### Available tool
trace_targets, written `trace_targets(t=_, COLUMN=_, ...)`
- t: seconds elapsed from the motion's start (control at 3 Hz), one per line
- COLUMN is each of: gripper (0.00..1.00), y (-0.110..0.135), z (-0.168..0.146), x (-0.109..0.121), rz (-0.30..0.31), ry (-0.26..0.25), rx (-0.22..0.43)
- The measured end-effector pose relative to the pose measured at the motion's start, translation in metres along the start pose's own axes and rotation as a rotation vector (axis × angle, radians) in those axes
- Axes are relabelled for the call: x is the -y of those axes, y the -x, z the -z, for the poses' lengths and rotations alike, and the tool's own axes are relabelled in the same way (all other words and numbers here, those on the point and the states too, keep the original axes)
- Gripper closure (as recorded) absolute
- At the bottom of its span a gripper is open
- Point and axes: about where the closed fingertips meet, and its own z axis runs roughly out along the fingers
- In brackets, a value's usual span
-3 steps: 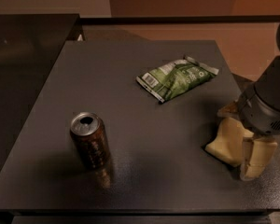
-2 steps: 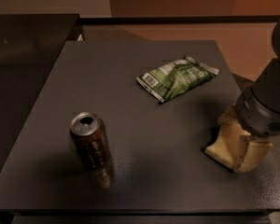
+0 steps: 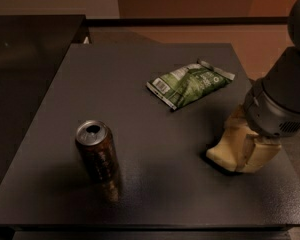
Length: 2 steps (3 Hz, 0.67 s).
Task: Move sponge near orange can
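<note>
The orange can (image 3: 97, 156) stands upright near the left front of the counter (image 3: 140, 84), with room beside it to set something down. Behind it and to the right, a green snack bag (image 3: 190, 83) lies flat, off the straight line between can and sponge. At the far right, near the counter's edge, the sponge (image 3: 220, 156) is held just off the surface, well apart from the can. The tool (image 3: 247, 150) has closed on it and is lifting it away.
</note>
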Motion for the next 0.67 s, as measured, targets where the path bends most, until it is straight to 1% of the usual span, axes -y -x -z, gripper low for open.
trace_targets(t=0.33, gripper=1.00, y=0.039, z=0.010, x=0.001, rz=0.018, ry=-0.022, rx=0.026)
trace_targets(t=0.67, gripper=1.00, y=0.081, z=0.011, x=-0.002, rz=0.048, ry=-0.024, rx=0.049)
